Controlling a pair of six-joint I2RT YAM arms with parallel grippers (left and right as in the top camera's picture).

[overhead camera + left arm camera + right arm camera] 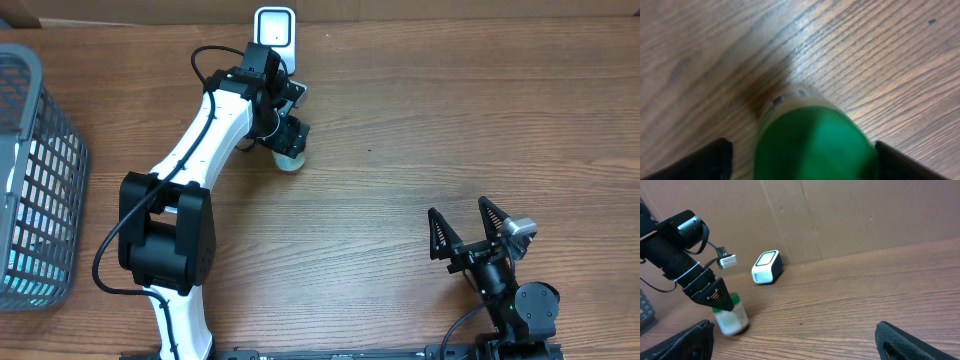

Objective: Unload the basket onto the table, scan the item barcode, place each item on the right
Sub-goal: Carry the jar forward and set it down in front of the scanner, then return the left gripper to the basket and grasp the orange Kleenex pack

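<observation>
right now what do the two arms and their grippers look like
The left arm has white links with black joints, and a black cable loops along it. The left gripper is black. The right arm is all black, and the right gripper has two triangular, ribbed black fingers beside a small grey module.

The wood-grain table (420, 110) is carrying three things. A white barcode scanner (274, 28) is sitting at its far edge, window facing up. A pale bottle with a green cap (290, 160) is standing upright in front of the scanner, near it but not touching. A grey slatted basket (35, 75) is resting at the table's left edge, well apart from both and partly running out of view.
</observation>
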